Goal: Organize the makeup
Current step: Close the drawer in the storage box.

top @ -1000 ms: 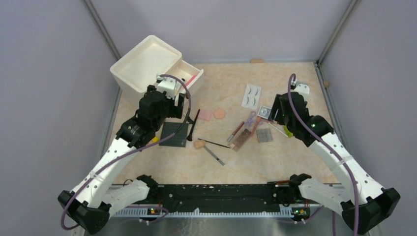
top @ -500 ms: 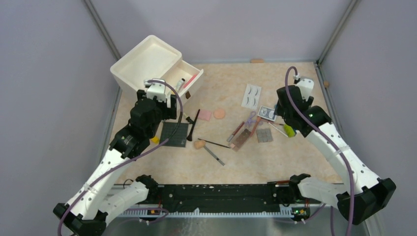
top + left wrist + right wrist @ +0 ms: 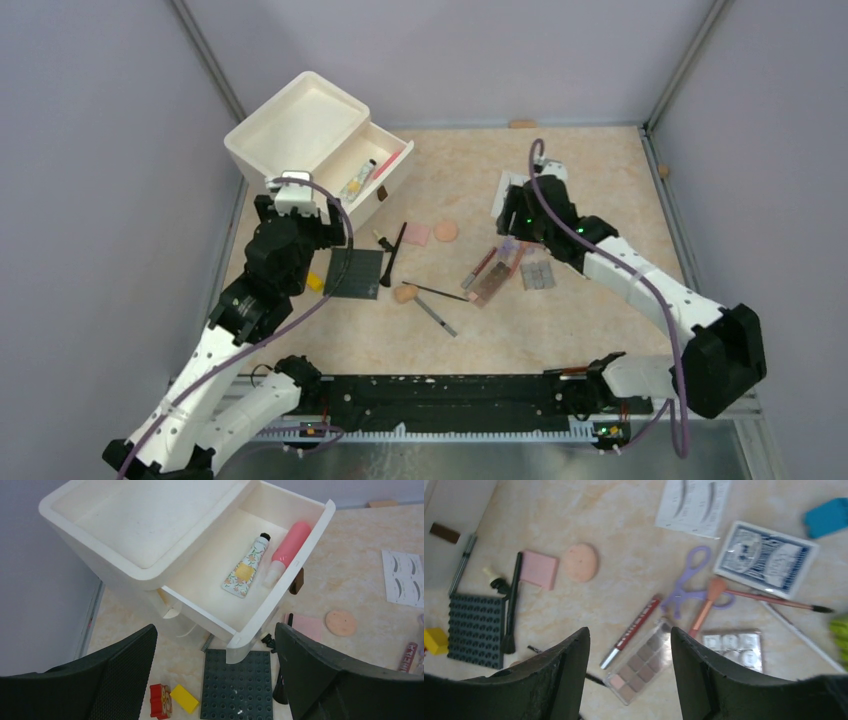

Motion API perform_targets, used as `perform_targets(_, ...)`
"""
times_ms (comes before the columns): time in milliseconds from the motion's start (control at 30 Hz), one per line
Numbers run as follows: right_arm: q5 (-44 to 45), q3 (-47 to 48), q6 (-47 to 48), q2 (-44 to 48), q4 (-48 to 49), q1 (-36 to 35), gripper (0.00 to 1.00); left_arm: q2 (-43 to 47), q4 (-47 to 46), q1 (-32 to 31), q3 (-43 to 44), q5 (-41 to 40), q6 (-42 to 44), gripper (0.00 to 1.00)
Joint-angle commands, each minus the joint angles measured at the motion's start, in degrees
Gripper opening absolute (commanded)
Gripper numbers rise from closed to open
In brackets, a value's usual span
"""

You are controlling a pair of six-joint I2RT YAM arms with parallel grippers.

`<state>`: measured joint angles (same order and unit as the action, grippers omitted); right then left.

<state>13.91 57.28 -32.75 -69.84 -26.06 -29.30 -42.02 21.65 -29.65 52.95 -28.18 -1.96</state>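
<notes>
1. Left gripper (image 3: pixel 215 630): jaws spread wide, nothing between them, nothing held. It hangs just in front of the white plastic organiser box (image 3: pixel 145 535), looking into its pulled-out drawer (image 3: pixel 307 540).
2. Drawer holds two makeup items side by side: floral-print squeeze tube (image 3: pixel 245 567), black cap toward the back, and pink cylindrical tube (image 3: pixel 287 547) along the outer wall.
3. On the marbled beige table (image 3: pixel 540 335) below the left gripper: dark square studded plate (image 3: pixel 235 685), with the drawer corner overlapping its top edge in the wrist view. Red toy brick (image 3: pixel 160 700) and yellow toy brick (image 3: pixel 184 698) sit just left of it, touching each other.
4. Right gripper (image 3: pixel 629 632): jaws partly apart, empty. Top view puts it above the white false-eyelash card (image 3: pixel 694 500), off the table.
5. Below the right wrist camera: brown eyeshadow palette (image 3: pixel 644 660) with slim red tube (image 3: pixel 634 630) just left of it. Rose-gold brush (image 3: pixel 706 605) and purple scissor-handled tool (image 3: pixel 689 580) cross just above it. Small clear-lidded palette (image 3: pixel 734 647) lies to its right.
6. Pink square compact (image 3: pixel 539 569) and round peach puff (image 3: pixel 580 561) lie near each other mid-table, not touching. Long black brush (image 3: pixel 513 605) runs beside the compact, bristle end at the studded plate's edge.
7. Blue playing-card box (image 3: pixel 766 557) sits just beside the eyelash card; thin reddish pencil (image 3: pixel 774 600) lies just below it.
</notes>
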Motion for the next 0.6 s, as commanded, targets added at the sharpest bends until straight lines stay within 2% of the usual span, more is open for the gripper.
perform_targets(0,-1.5,2.5,-2.2,-6.9,14.7,-9.1,0.59,2.2,-4.5,0.4,-0.9,-3.4,-1.7,0.93)
perform_targets(267,-4.1,6.1,-9.0,-18.4,27.6,-15.5,0.59,3.8,-5.3,0.4,-2.2,-7.1,-2.2,0.95)
perform_targets(567,-9.5,5.9,-15.1,-23.1,36.5,-16.9,0.58,3.9,-5.9,0.3,-2.7,-8.7,-2.3,0.96)
